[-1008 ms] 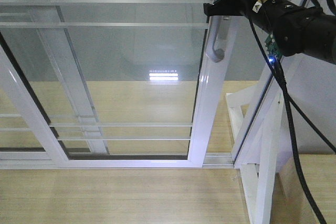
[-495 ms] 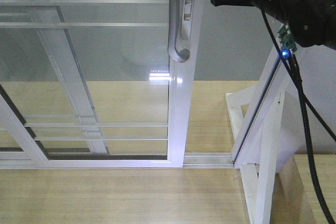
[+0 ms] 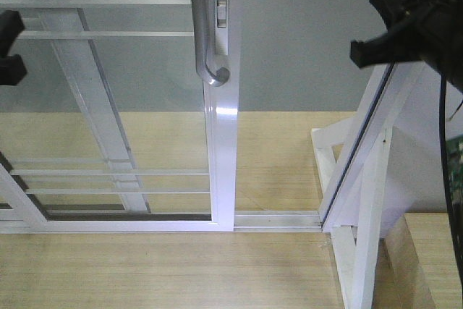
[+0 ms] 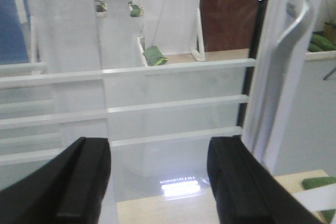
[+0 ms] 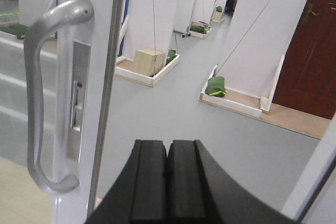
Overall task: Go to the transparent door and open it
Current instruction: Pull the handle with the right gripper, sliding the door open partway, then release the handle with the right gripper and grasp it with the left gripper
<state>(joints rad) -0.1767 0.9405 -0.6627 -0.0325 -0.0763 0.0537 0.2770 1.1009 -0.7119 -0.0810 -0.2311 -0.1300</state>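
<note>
The transparent door (image 3: pixel 108 128), clear glass with thin white bars in a white frame, stands slid partway left, leaving a gap to its right. Its curved silver handle (image 3: pixel 206 34) is on the stile. My right gripper (image 3: pixel 387 23) hangs to the right of the gap, away from the handle. In the right wrist view its fingers (image 5: pixel 168 166) are pressed together on nothing, with the handle (image 5: pixel 37 93) off to the left. My left gripper (image 3: pixel 7 47) shows at the left edge, in front of the glass. It (image 4: pixel 157 182) is open and faces the barred glass (image 4: pixel 173 114), the handle (image 4: pixel 286 66) to its right.
A slanted white wooden support frame (image 3: pixel 362 200) stands at the right, beside the door's floor track (image 3: pixel 278 218). A second barred glass panel (image 3: pixel 87 106) sits behind the door. Beyond the opening lie grey floor, white pillars on wooden bases (image 5: pixel 149 61) and a brown door (image 5: pixel 310 51).
The door slid left, widening the gap. My right gripper came off the handle and drew back to the right. My left gripper came into view at the left edge.
</note>
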